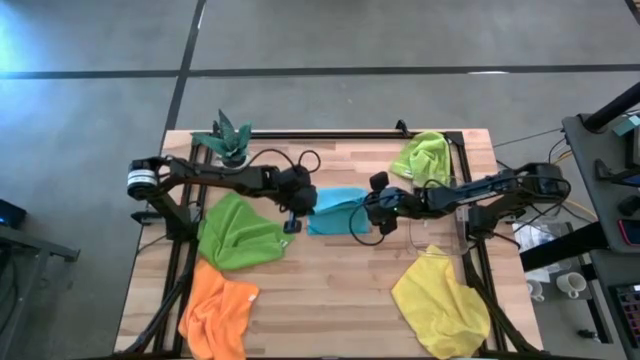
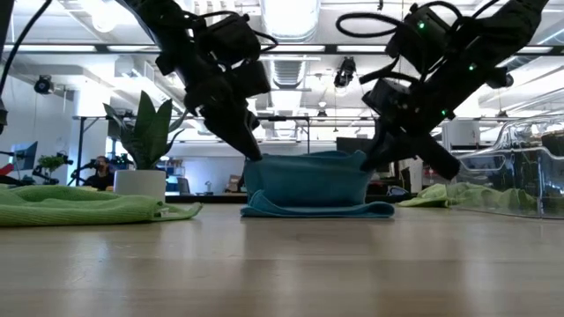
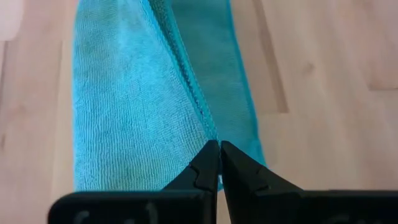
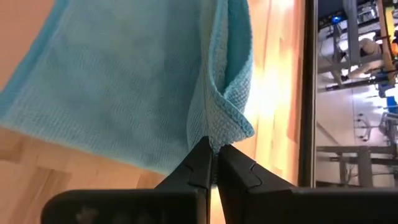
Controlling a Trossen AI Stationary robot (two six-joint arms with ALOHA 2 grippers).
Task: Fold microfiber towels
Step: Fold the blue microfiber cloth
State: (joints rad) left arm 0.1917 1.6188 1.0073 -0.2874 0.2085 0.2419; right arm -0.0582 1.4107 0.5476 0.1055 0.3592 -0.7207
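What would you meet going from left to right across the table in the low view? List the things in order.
Green towel → potted plant → left gripper → blue towel → right gripper → lime green towel → clear bin.

I'm working in an open-plan lab or office: beyond the table (image 2: 282,264) run ceiling lights (image 2: 291,18) and exposed ducts. Behind the plant (image 2: 145,145) a person (image 2: 101,172) sits at a desk; beside the table stands a rack with mugs (image 1: 570,285).
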